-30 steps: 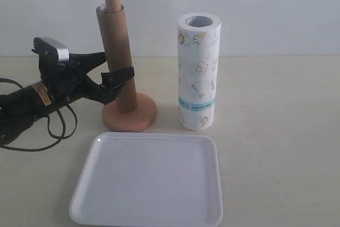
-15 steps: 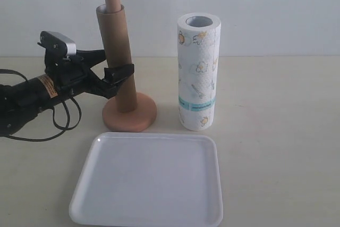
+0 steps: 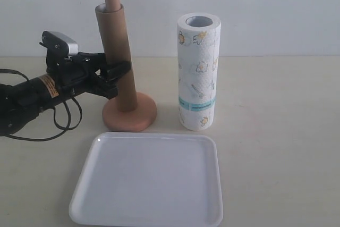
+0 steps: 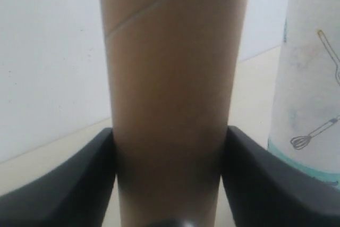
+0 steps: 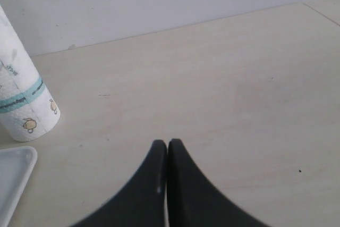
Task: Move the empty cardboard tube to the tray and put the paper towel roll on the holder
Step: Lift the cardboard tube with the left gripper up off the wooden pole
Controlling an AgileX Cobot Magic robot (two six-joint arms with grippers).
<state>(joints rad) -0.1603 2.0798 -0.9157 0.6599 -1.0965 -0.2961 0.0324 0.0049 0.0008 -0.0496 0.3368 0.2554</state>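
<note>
While the long, hollow brown cardboard tube (image 3: 112, 35) stands sleeved over the thin upright rod of the light-brown wooden holder (image 3: 130, 115), my left hand (image 3: 119, 70) grasps it from the side at about mid-height, with black fingers (image 4: 64, 184) pressed against either flank in the left wrist view. The tube's long axis runs near vertical, leaning slightly, and the rod's rounded tip pokes out above its open top end. As I judge it, the next move turns on that: the tube has to travel up along the rod until its lower end clears the tip before it can go sideways. Its lower end sits at or just above the holder's round disc base; I cannot tell which. The flat, glossy white plastic tray (image 3: 154, 137) lies bare on the pale desk (image 3: 276, 131) just in front of the base, on the camera's side, so the carry after the lift looks short. The tall white paper towel roll (image 3: 198, 73), printed with small drawings and a teal band low down, stands upright just beside the holder, apart from it, on the right arm's side. My right hand (image 5: 168, 150) is clenched on nothing, fingertips together, hovering over the desk on the far side of the roll from the holder, out of the exterior view. The left hand is plainly the nearer one for the tube, and pulling at an angle risks dragging the holder along.
</note>
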